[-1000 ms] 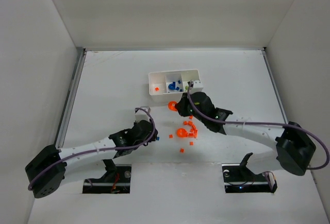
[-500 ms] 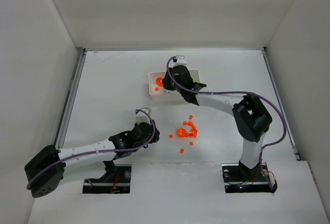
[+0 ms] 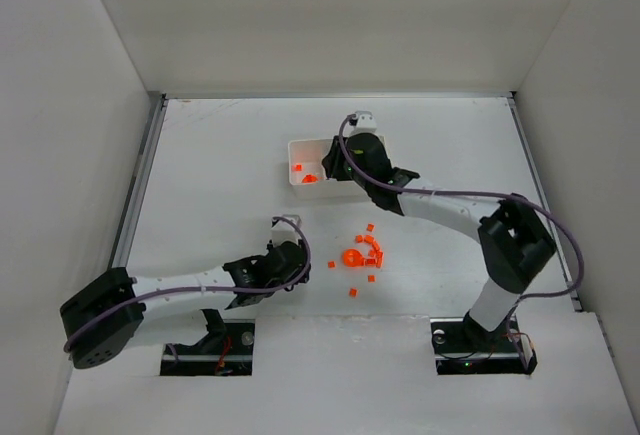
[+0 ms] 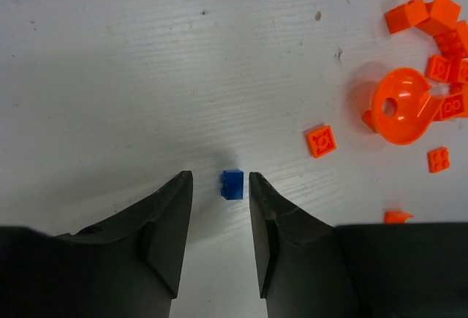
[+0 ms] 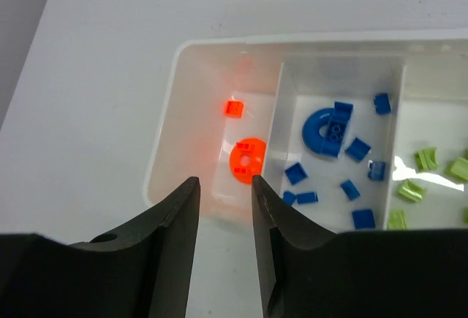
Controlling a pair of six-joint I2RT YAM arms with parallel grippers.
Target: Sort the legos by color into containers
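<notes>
A small blue brick (image 4: 232,184) lies on the table just ahead of my left gripper (image 4: 219,179), which is open with a fingertip on each side of it. My right gripper (image 5: 224,183) hangs open over the near edge of the white tray (image 5: 162,131). An orange round piece (image 5: 246,160) and a small orange brick (image 5: 234,107) lie in the left compartment. Blue bricks (image 5: 333,129) fill the middle one, green bricks (image 5: 425,160) the right one. From above, the right gripper (image 3: 332,161) is over the tray (image 3: 291,163) and the left gripper (image 3: 298,263) is at centre-left.
A cluster of loose orange bricks (image 3: 370,248) with an orange funnel-like piece (image 4: 401,106) lies on the table right of my left gripper. One flat orange brick (image 4: 321,141) sits closest to the blue one. White walls enclose the table on three sides.
My right arm carried the orange round piece from the pile to the tray and opened; the piece now lies in the left compartment. The left gripper shifted slightly right and widened a little.
</notes>
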